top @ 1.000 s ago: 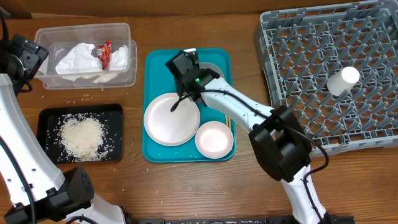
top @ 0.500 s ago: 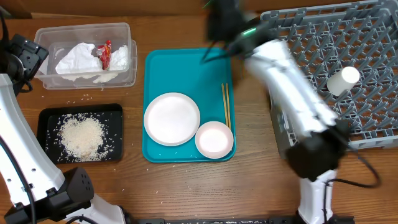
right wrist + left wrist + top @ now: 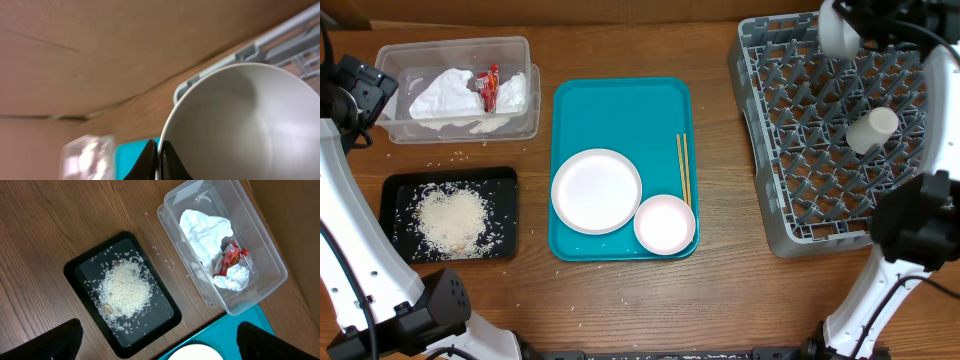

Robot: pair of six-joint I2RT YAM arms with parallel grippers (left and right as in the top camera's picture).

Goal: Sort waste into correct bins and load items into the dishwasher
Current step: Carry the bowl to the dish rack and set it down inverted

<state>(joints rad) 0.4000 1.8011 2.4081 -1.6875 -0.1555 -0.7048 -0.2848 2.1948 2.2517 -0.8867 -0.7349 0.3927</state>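
While the right gripper (image 3: 159, 158) pinches the rim of the bowl (image 3: 240, 115) up over the far corner of the rack (image 3: 790, 200), the left gripper (image 3: 160, 342) hangs near the tub (image 3: 455, 45), fingers (image 3: 60, 340) spread wide, nothing in them.

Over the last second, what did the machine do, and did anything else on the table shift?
The right gripper, shut on the rim of the grey-green bowl, lifted it off the teal tray and carried it right, to the far edge of the dish rack. The large plate, small plate, chopsticks and cup stayed where they were.
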